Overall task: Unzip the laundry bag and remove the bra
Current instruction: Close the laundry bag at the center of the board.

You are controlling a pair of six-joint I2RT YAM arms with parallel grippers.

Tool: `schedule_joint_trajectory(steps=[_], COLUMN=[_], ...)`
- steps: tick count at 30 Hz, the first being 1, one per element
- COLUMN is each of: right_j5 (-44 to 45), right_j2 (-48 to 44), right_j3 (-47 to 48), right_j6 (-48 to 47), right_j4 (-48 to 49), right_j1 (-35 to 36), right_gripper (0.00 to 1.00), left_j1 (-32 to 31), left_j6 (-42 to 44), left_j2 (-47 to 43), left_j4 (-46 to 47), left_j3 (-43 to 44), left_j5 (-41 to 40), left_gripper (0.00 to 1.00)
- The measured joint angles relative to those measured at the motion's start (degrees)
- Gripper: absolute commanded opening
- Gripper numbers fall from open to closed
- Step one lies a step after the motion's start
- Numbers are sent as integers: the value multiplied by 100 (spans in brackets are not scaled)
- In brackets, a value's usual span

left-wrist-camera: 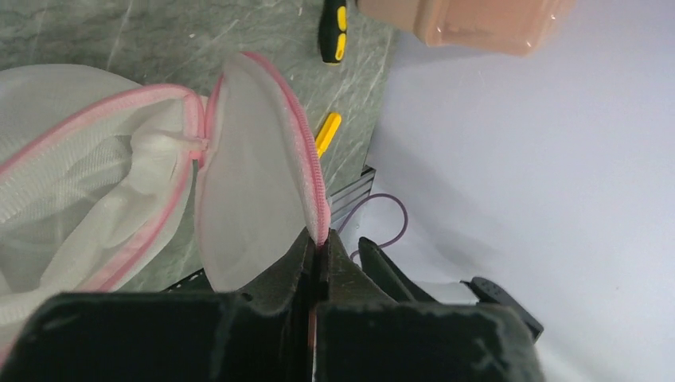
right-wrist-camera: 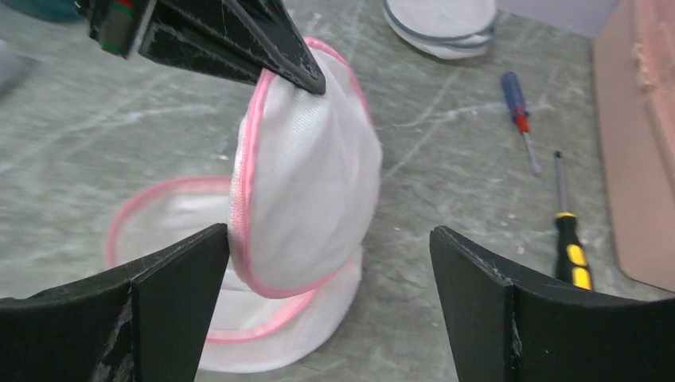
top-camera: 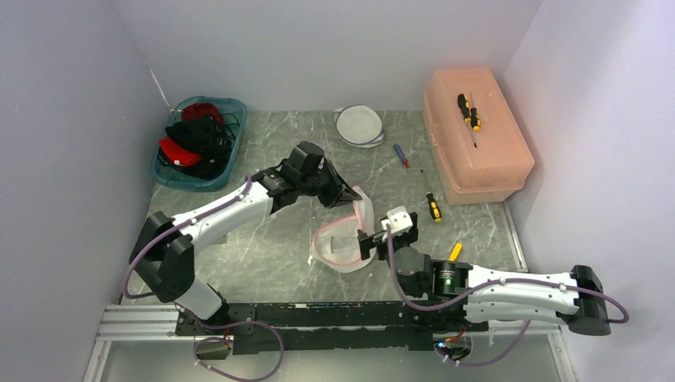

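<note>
A round white mesh laundry bag (top-camera: 342, 243) with pink zipper trim lies mid-table, unzipped. Its lid (right-wrist-camera: 306, 191) stands lifted. My left gripper (top-camera: 353, 193) is shut on the lid's pink zipper edge (left-wrist-camera: 317, 208) and holds it up; it also shows at the top of the right wrist view (right-wrist-camera: 306, 79). My right gripper (right-wrist-camera: 330, 270) is open, close in front of the bag, its left finger (right-wrist-camera: 179, 290) beside the raised lid. In the top view it (top-camera: 368, 241) sits at the bag's right side. The bra is not distinguishable inside the bag.
A teal basket (top-camera: 199, 143) of dark and red clothes sits back left. A second white mesh bag (top-camera: 360, 125) lies at the back. A salmon toolbox (top-camera: 475, 135) with a screwdriver on top stands at right. Screwdrivers (top-camera: 431, 200) lie near the bag.
</note>
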Motion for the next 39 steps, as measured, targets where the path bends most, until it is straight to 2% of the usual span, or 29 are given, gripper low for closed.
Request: schedule_joint_trajectory(steps=[10, 13, 19, 22, 25, 30, 33, 36, 38, 39], right_j5=[-1156, -1690, -3331, -3958, -4426, -4881, -5007, -5047, -5049, -5049], right_j2=[-999, -1078, -988, -835, -549, -55, 144, 212, 216, 225], right_j3=[374, 372, 22, -168, -177, -177, -177, -177, -177, -177], right_j6=[1244, 1611, 2457, 2697, 2820, 2916, 2944, 2953, 2953, 2953], right_j4=[-1071, -1226, -1220, -1220, -1154, -984, -944, -901, -870, -852], right_j1=[-264, -758, -2430, -2833, -2940, -2981, -2992, -2997, -3001, -3001], right_gripper=[100, 100, 99, 98, 97, 94, 93, 90, 83, 77], left_j1=[109, 157, 330, 413, 472, 476, 483, 483, 483, 481], left_j6=[1486, 1792, 2052, 2072, 2098, 2417, 2675, 2916, 3086, 3165], left_j2=[-911, -1056, -1134, -1130, -1097, -979, -962, -962, -962, -964], left_j4=[398, 686, 1228, 1464, 1609, 1537, 1233, 859, 588, 457], left_j3=[-798, -1233, -2083, -2332, -2465, -2476, -2476, -2476, -2476, -2476], left_j5=[175, 308, 603, 691, 728, 649, 461, 197, 4, -81], left_gripper=[3, 3, 3, 3, 3, 13, 23, 28, 30, 30])
